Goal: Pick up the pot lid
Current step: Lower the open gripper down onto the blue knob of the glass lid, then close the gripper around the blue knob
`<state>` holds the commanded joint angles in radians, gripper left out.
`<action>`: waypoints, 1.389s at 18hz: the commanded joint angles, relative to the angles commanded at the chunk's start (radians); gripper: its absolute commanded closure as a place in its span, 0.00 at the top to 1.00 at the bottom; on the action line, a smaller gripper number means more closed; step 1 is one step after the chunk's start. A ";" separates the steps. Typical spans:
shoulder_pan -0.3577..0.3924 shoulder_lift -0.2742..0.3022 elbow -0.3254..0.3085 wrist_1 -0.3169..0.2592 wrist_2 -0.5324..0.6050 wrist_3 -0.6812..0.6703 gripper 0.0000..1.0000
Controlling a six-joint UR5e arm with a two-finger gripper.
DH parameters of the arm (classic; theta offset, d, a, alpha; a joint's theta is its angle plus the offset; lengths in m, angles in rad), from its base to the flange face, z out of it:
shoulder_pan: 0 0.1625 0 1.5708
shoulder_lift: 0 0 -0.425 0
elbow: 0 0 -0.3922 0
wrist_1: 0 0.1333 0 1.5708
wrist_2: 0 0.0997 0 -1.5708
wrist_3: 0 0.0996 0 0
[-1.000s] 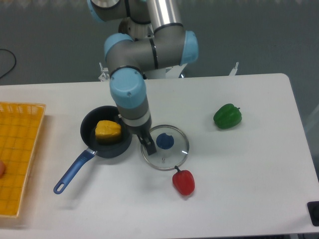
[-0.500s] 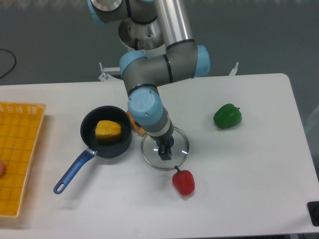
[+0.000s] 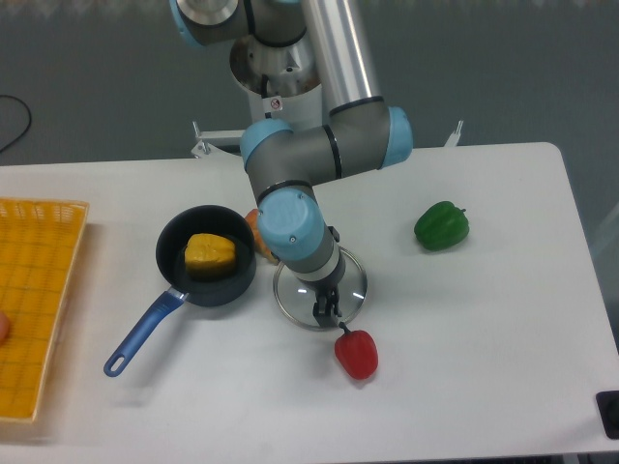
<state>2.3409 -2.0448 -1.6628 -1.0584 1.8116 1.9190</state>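
from the fixed camera, my fingers (image 3: 330,313) are over the pot lid (image 3: 355,282), which lies just to the right of the pan (image 3: 174,240). i cannot tell whether they are open or closed, or whether they touch it. the red vegetable (image 3: 357,356) lies just beyond the lid from the pan, nearer the camera; the green vegetable (image 3: 441,226) is well off to the pan's right.

the lid looks like clear glass with a metal rim, so i judge it stiff, fairly weighty, slippery and breakable if knocked. its middle is hidden behind me. if a knob stands there, that is where to grip: square, firm, both sides, then straight up. pinching the thin rim would likely let it tip or slide.
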 joint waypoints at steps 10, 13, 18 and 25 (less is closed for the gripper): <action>-0.014 0.020 -0.049 0.002 0.002 0.012 1.00; -0.018 0.020 -0.061 0.003 0.002 0.009 1.00; -0.018 0.025 -0.074 0.006 0.005 0.012 1.00; -0.018 0.020 -0.080 0.023 0.006 0.012 1.00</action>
<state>2.3224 -2.0248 -1.7426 -1.0355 1.8178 1.9313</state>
